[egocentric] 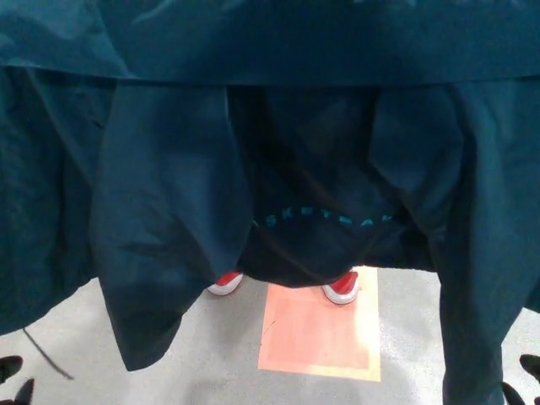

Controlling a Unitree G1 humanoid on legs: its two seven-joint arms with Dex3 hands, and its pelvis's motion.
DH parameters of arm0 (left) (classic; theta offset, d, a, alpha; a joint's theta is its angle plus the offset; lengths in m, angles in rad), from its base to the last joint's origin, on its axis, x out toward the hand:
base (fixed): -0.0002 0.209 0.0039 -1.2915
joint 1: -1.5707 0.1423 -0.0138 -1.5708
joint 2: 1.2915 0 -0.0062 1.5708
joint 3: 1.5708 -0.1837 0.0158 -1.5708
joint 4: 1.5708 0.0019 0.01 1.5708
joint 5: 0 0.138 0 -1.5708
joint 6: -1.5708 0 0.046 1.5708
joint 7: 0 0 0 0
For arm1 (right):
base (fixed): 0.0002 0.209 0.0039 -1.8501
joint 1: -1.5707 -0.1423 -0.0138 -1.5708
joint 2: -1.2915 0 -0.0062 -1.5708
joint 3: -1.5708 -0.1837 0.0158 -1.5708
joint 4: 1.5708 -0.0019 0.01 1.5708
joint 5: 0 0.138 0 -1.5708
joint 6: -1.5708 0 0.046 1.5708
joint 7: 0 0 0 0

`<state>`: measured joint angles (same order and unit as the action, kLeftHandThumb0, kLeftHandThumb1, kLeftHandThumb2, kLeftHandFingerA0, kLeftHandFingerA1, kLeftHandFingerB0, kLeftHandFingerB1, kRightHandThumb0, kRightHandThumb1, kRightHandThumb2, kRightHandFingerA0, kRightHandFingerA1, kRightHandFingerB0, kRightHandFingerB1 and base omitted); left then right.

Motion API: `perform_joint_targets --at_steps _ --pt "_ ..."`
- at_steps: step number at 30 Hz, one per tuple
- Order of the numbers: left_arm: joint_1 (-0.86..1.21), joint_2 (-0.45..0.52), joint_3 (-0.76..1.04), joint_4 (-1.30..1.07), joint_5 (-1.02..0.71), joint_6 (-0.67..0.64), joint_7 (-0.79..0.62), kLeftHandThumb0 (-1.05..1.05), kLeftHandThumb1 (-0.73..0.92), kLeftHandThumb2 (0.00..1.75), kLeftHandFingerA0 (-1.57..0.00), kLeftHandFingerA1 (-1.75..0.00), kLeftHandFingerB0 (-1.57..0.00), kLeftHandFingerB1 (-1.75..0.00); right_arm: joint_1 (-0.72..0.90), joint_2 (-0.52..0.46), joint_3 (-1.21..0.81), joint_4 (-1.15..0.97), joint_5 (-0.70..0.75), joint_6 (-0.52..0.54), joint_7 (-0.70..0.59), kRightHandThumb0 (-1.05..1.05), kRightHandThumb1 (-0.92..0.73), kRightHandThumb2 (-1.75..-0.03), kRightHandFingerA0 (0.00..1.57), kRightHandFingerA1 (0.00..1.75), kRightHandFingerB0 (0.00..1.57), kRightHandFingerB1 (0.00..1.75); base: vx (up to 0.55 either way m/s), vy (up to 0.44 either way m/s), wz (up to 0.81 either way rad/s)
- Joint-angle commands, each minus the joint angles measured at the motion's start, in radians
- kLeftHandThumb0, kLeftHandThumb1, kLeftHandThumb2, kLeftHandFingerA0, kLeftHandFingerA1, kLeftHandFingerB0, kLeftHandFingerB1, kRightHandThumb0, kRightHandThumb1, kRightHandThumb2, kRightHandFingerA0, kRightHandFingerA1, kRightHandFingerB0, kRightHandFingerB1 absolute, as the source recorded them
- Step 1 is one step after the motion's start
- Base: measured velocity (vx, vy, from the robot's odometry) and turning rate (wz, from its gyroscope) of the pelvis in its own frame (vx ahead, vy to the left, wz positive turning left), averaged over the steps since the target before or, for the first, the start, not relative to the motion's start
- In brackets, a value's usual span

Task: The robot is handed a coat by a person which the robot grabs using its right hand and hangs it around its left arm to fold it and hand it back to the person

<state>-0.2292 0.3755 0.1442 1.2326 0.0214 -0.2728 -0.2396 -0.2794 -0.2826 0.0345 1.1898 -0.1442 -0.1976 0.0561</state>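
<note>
Hanging close before the robot's head, the dark teal coat filled nearly the whole view, its folds spread from edge to edge and its hem ending above the grey floor. Pale lettering curved across a shadowed panel near the middle. Under the hem showed a person's red and white shoes, one of them on the top edge of a pink square marked on the floor. Only the tips of the robot's left hand and right hand showed, in the bottom corners, below the coat and clear of it, fingers apart and holding nothing. A thin dark cord slanted near the left hand.
</note>
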Motion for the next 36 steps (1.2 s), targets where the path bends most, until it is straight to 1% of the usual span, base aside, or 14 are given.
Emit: perform_joint_targets --at_steps 1,3,5,7,8,16,17,22,28,30,31,34,35,36 --pt "0.023 0.009 0.016 0.024 -0.014 -0.091 -0.046 -0.36 0.54 1.11 0.00 -0.48 0.00 -0.47 0.051 -0.012 -0.029 -0.046 0.019 -0.135 -0.019 -0.69 -0.68 -1.01 0.04 0.42 0.03 0.30 0.00 0.000 0.00" --pt "0.025 0.000 0.020 0.020 -0.017 -0.092 -0.042 -0.78 0.92 0.70 -0.16 -0.30 -0.13 -0.28 0.096 0.000 -0.074 -0.145 0.071 -0.203 0.008 -0.68 -0.68 -1.00 0.03 0.41 0.03 0.30 0.00 0.000 0.00" --pt "0.036 -0.003 0.021 0.017 -0.017 -0.102 -0.036 -0.87 0.80 1.10 -0.14 -0.44 -0.04 -0.39 0.162 0.017 -0.100 -0.290 0.106 -0.231 0.027 -0.72 -0.69 -0.99 0.03 0.40 0.07 0.28 0.00 0.000 0.00" --pt "0.043 -0.011 0.043 0.012 -0.042 -0.120 -0.063 -0.75 0.74 1.08 -0.05 -0.41 -0.05 -0.39 0.254 0.017 -0.099 -0.481 0.092 -0.253 0.004 -0.69 -0.91 -0.68 0.13 0.31 0.10 0.23 0.00 0.000 0.00" --pt "0.049 -0.014 0.051 0.008 -0.050 -0.129 -0.068 -0.78 0.82 0.75 -0.09 -0.29 -0.11 -0.30 0.324 0.017 -0.100 -0.613 0.079 -0.255 -0.012 -0.69 -0.71 -1.03 0.08 0.44 0.01 0.35 0.00 0.000 0.00" --pt "0.069 -0.022 0.060 -0.018 -0.051 -0.161 -0.079 -0.76 0.83 0.77 -0.09 -0.30 -0.08 -0.28 0.694 0.106 -0.169 -1.340 0.225 -0.353 -0.022 -0.35 -0.56 -1.11 0.01 0.47 0.00 0.47 0.00 0.000 0.00" --pt "0.067 -0.025 0.063 -0.019 -0.053 -0.162 -0.079 -0.75 0.84 0.74 -0.10 -0.30 -0.10 -0.29 0.699 0.120 -0.185 -1.409 0.216 -0.378 -0.041 -0.70 -0.86 -0.65 0.27 0.37 0.18 0.31 0.00 0.000 0.00" --pt "0.062 -0.026 0.064 -0.022 -0.051 -0.161 -0.074 -0.79 0.81 0.77 -0.09 -0.30 -0.09 -0.30 0.663 0.134 -0.266 -1.686 0.209 -0.477 -0.085 -0.73 -0.86 -0.66 0.25 0.35 0.15 0.30 0.00 0.000 0.00" --pt "0.067 -0.015 0.060 -0.025 -0.043 -0.170 -0.074 -0.86 0.82 1.09 -0.03 -0.40 -0.03 -0.39 0.522 0.082 -0.379 -1.990 0.268 -0.304 -0.113 -0.78 -0.84 -0.67 0.28 0.35 0.19 0.29 0.00 0.000 0.00" --pt "0.064 -0.016 0.065 -0.025 -0.050 -0.163 -0.080 -0.87 0.82 1.07 -0.05 -0.40 -0.04 -0.38 0.446 0.039 -0.448 -2.086 0.262 -0.213 -0.127 -0.81 -0.68 -1.00 0.23 0.48 0.14 0.42 0.00 0.000 0.00" --pt "0.059 -0.015 0.067 -0.022 -0.052 -0.161 -0.082 -0.74 0.75 1.08 -0.05 -0.42 -0.05 -0.39 0.418 0.027 -0.449 -2.120 0.291 -0.180 -0.135 -0.82 -0.83 -0.66 0.29 0.35 0.17 0.29 0.00 0.000 0.00" --pt "0.055 -0.010 0.062 -0.022 -0.044 -0.165 -0.075 -0.73 0.74 1.09 -0.06 -0.42 -0.05 -0.39 0.350 -0.036 -0.471 -2.147 0.360 -0.137 -0.125 -0.82 -0.81 -0.65 0.22 0.31 0.16 0.28 0.00 0.000 0.00" --pt "0.058 -0.011 0.063 -0.023 -0.045 -0.169 -0.077 -0.74 0.92 0.71 -0.13 -0.30 -0.11 -0.27 0.297 -0.036 -0.455 -2.155 0.363 -0.102 -0.138 -0.83 -0.77 -0.64 0.25 0.32 0.21 0.30 0.00 0.000 0.00" --pt "0.059 -0.011 0.063 -0.024 -0.046 -0.171 -0.079 -0.74 0.75 1.09 -0.05 -0.42 -0.05 -0.39 0.263 -0.040 -0.449 -2.166 0.353 -0.063 -0.141 -0.86 -0.81 -0.65 0.24 0.31 0.19 0.28 0.00 0.000 0.00"
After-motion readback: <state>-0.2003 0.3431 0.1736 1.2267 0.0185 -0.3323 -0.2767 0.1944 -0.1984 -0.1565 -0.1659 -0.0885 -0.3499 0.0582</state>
